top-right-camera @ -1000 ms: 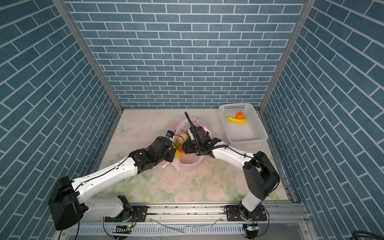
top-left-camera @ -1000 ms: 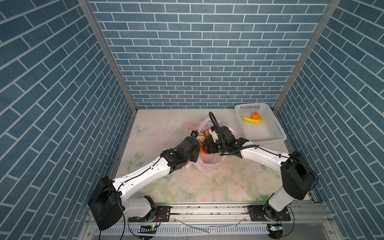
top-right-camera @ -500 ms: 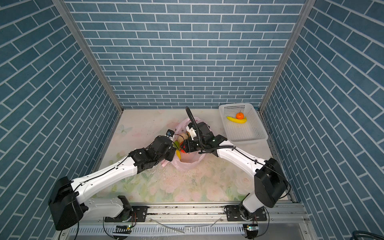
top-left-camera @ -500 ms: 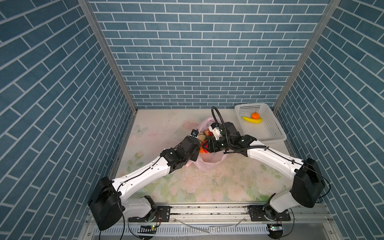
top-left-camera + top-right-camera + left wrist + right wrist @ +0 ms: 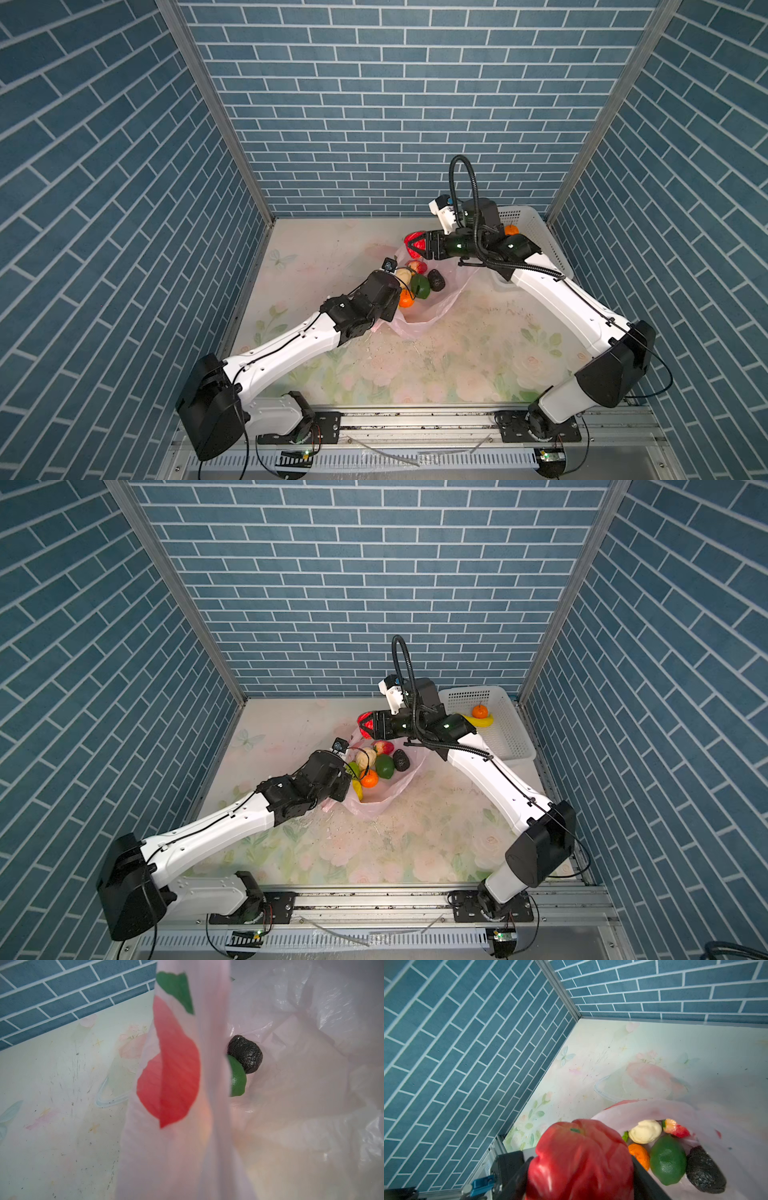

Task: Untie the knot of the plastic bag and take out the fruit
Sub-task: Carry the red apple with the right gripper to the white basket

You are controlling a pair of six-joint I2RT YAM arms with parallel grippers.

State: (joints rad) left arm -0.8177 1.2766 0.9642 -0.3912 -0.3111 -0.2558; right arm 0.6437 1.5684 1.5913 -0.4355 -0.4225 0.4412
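Fruit [image 5: 414,246] (red bell pepper [image 5: 579,1159]) is gripped by half-spread right gripper [image 5: 368,726] just above plastic bag [image 5: 419,324], rim pinched by fully closed left gripper [image 5: 395,296]; should be carried level to basket [image 5: 505,729] w/o bag being snagged.

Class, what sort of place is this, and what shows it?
Likely a robot test cell: brick-print panels boxing a floral tabletop, two arms bolted to a rail, toy fruit in a pink bag.

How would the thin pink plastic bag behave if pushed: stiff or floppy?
Probably floppy: the thin pink plastic bag lies creased and slack around the fruits. Its translucent film looks light, so a push would likely crumple it, though the fruits inside may anchor it.
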